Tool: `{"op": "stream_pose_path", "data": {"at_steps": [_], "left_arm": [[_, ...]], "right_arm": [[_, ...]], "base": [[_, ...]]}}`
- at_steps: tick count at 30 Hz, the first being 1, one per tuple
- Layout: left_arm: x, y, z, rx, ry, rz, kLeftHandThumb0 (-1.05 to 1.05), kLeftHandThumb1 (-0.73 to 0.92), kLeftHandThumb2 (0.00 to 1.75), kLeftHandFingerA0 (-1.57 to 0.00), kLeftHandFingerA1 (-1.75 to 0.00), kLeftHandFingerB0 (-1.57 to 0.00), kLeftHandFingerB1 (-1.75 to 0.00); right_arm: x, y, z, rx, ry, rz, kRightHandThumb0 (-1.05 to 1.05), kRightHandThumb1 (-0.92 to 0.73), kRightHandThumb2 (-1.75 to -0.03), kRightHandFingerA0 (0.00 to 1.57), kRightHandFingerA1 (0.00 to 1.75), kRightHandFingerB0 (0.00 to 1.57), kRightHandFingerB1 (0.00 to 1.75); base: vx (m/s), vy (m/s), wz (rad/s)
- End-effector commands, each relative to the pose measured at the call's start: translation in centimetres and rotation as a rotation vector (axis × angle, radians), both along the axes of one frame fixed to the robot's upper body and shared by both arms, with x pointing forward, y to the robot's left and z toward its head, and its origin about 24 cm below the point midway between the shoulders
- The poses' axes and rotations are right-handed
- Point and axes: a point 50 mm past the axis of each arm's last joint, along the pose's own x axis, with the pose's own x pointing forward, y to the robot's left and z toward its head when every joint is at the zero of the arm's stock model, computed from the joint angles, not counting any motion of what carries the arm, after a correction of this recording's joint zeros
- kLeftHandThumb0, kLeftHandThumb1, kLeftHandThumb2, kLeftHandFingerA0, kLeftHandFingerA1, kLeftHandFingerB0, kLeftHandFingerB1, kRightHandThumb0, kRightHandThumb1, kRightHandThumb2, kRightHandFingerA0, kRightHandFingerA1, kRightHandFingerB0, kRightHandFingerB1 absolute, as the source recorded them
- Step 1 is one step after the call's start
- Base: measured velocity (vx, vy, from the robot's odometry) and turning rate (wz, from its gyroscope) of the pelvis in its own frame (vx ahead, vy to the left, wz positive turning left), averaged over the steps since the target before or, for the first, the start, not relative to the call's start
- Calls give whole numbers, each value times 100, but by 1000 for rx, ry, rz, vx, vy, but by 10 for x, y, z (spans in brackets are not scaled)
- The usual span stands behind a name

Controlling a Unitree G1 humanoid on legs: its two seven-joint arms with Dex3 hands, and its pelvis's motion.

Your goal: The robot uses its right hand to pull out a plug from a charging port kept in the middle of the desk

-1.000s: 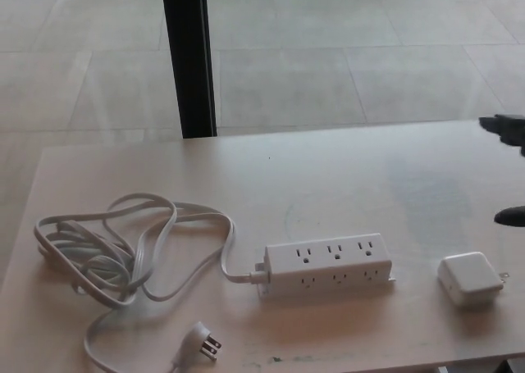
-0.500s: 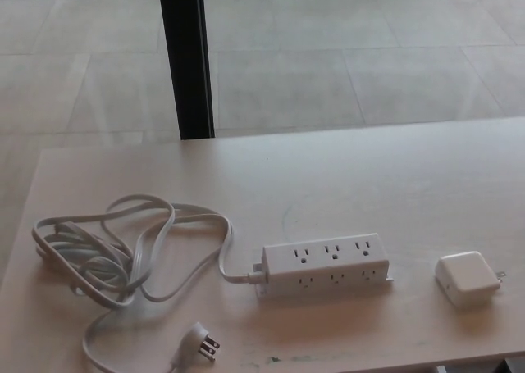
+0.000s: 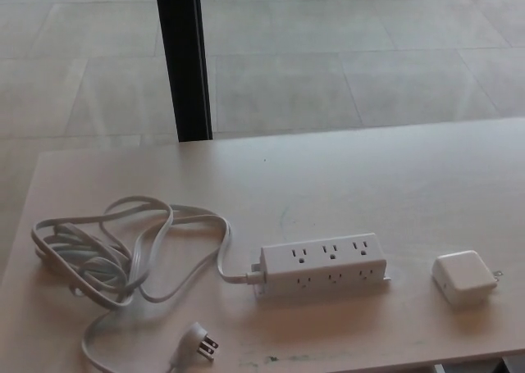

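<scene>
A white power strip (image 3: 322, 263) with several sockets lies in the middle of the pale desk (image 3: 328, 176); none of its sockets holds a plug. To its right a white square charger plug (image 3: 465, 278) lies loose on the desk, its prongs pointing right. The strip's white cord (image 3: 123, 258) lies coiled at the left and ends in a flat plug (image 3: 201, 342) near the front edge. Neither of my hands shows in the head view.
A black post (image 3: 184, 57) stands behind the desk's far edge, in front of a tiled floor. The desk's front edge runs along the bottom of the picture.
My right hand, seen at the right edge one second ago, has left the picture. The camera has shifted slightly. The charger plug and strip lie as before.
</scene>
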Motion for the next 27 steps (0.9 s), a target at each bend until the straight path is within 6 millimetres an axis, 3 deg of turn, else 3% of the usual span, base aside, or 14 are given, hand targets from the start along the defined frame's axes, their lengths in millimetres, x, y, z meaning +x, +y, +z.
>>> {"op": "stream_pose_path", "data": {"at_steps": [1, 2, 6, 7, 8, 10, 12, 13, 15, 17, 20, 21, 25, 27], "left_arm": [[-7, 20, 18, 44, -27, 51, -90, 77, 92, -74, -58, -56, -48], [-6, 21, 18, 39, -30, 65, -84, 92, 73, -78, -54, -61, -42], [-8, 20, 18, 52, -22, 57, -90, 78, 95, -76, -61, -57, -49], [-8, 20, 17, 55, -13, 53, -91, 79, 93, -76, -61, -56, -47], [-9, 20, 17, 56, -4, 49, -83, 92, 76, -76, -54, -58, -42], [-9, 20, 16, 53, 2, 50, -86, 92, 75, -72, -50, -57, -40], [-10, 20, 16, 45, 10, 42, -84, 92, 77, -72, -51, -55, -40], [-9, 19, 15, 41, 13, 44, -86, 92, 79, -74, -53, -54, -40], [-9, 19, 16, 45, 14, 41, -78, 78, 117, -74, -65, -51, -54], [-9, 20, 16, 39, 10, 46, -85, 92, 76, -79, -59, -57, -42], [-9, 19, 15, 45, 18, 41, -91, 79, 93, -77, -61, -54, -47], [-10, 19, 15, 46, 19, 40, -84, 92, 77, -77, -57, -57, -42], [-10, 19, 15, 44, 30, 42, -79, 79, 119, -74, -65, -49, -54], [-7, 19, 15, 42, 28, 34, -87, 92, 83, -77, -58, -53, -41]], "right_arm": [[-121, -22, -33, 112, -507, -751, -90, -69, -63, 95, 138, 64, 115], [-128, -23, -40, 161, -524, -819, -93, -53, -108, 92, 125, 68, 107], [-135, -25, -49, 245, -453, -891, -95, -51, -109, 114, 144, 58, 103], [-135, -25, -50, 257, -448, -908, -99, -71, -61, 99, 131, 42, 117], [-134, -25, -52, 247, -420, -919, -100, -51, -109, 110, 119, 56, 109], [-133, -23, -57, 263, -406, -952, -105, -53, -113, 118, 108, 69, 115], [-129, -19, -65, 268, -375, -979, -105, -54, -104, 113, 107, 98, 136], [-129, -15, -70, 253, -320, -955, -101, -80, -66, 103, 97, 68, 135], [-128, -14, -72, 257, -327, -973, -99, -78, -67, 102, 99, 88, 144], [-124, -8, -78, 274, -308, -1003, -96, -76, -69, 98, 100, 85, 137], [-123, -3, -83, 273, -309, -997, -95, -74, -69, 99, 93, 54, 110], [-123, -2, -84, 273, -304, -978, -98, -55, -108, 101, 95, 47, 89], [-122, 1, -86, 254, -265, -917, -99, -55, -107, 101, 91, 44, 86], [-120, 1, -85, 241, -243, -878, -101, -78, -67, 107, 93, 46, 100]], "base": [[0, 0, 0], [0, 0, 0], [0, 0, 0], [0, 0, 0], [0, 0, 0], [0, 0, 0], [0, 0, 0], [0, 0, 0], [0, 0, 0], [0, 0, 0], [0, 0, 0], [0, 0, 0], [0, 0, 0], [0, 0, 0]]}}
